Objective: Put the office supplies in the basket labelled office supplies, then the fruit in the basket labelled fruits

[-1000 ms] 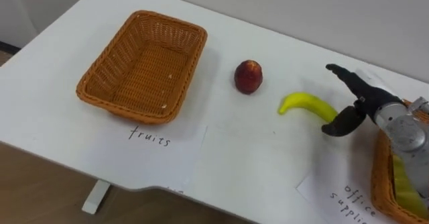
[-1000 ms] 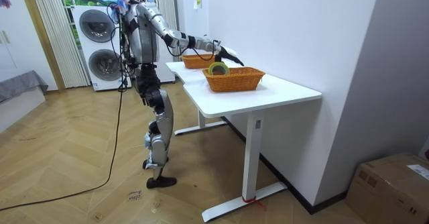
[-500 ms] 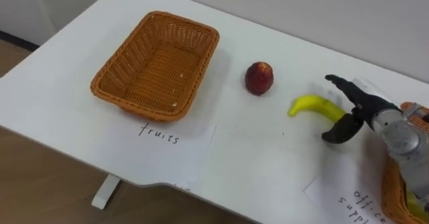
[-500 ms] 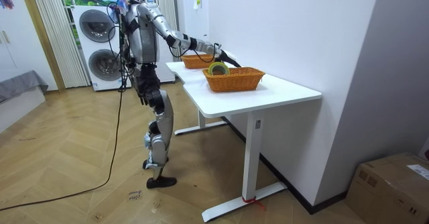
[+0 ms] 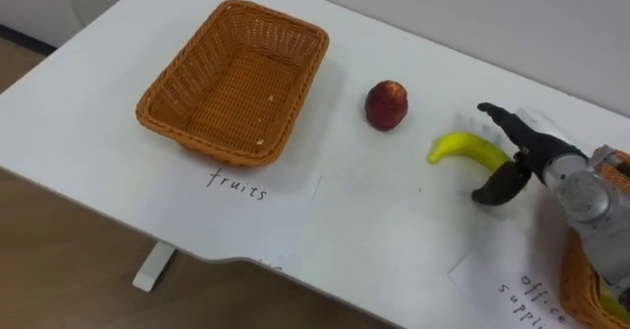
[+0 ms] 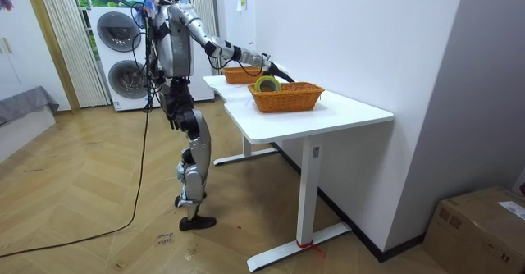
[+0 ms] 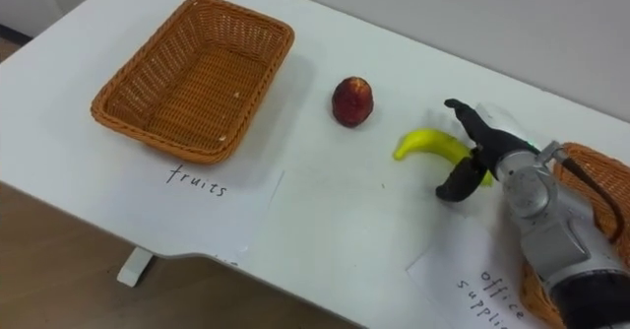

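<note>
R hand wide open; thumb & fingers spread either side of banana, right end; not closed on it; banana on table, near apple.

You're in a room of a home. Two laundry machines stand stacked in the far corner beside a long curtain, and the floor is herringbone wood. The white surface is a plain desk against a bare wall, and a cardboard box sits on the floor beyond it.
</note>
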Available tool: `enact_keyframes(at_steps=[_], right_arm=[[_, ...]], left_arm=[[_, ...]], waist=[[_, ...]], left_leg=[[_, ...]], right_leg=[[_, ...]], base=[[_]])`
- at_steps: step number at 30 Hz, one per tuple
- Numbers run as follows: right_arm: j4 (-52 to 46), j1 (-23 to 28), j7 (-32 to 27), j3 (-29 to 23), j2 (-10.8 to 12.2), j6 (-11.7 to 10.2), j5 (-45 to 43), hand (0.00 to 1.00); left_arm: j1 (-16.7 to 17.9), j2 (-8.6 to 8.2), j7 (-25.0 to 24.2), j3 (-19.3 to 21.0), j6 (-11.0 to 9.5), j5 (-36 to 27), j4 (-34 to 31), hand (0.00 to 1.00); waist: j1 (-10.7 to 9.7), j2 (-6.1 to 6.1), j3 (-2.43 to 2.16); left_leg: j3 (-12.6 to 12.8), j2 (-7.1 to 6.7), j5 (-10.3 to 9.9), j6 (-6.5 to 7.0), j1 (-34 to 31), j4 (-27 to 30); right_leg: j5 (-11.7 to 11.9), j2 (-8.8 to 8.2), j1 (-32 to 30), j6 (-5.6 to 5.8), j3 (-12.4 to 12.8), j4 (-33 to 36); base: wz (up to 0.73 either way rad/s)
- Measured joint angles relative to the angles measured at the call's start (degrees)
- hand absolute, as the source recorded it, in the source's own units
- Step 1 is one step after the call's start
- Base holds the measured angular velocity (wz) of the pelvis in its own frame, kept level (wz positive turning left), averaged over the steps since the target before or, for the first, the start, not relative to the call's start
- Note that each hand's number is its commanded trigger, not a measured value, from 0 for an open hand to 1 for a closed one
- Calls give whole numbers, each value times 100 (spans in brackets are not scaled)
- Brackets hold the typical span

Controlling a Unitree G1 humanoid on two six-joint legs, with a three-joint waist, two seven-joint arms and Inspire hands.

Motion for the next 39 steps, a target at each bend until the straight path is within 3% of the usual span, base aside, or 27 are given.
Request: enact_keyframes(at_steps=[17,23,31,39], right_arm=[[741,-215,-73,1,-1,-60,132,0],[994,-239,-100,39,-27,-58,356,0],[1574,-781,506,436,-149,-137,981,0],[1858,-884,970,657,-378,-205,1397,0]], left_arm=[[7,15,6,-113,51,8,29,0],[10,9,2,-120,52,-27,92,0],[-63,15,-75,-225,16,13,159,0],[-239,47,-114,-335,-35,-44,301,0]], waist=[[104,13,-12],[227,35,-15],[295,67,-22],[408,67,-21]], left_leg=[[-74,-4,4,-7,25,26],[-90,-2,8,-15,104,9],[-176,3,35,-53,44,33],[-205,4,42,-62,76,9]], right_leg=[[3,9,76,-3,-69,-5],[6,15,138,-8,-64,-14],[22,32,123,-35,-153,-18],[22,38,154,-36,-162,-22]], base=[[1],[-1],[4],[0]])
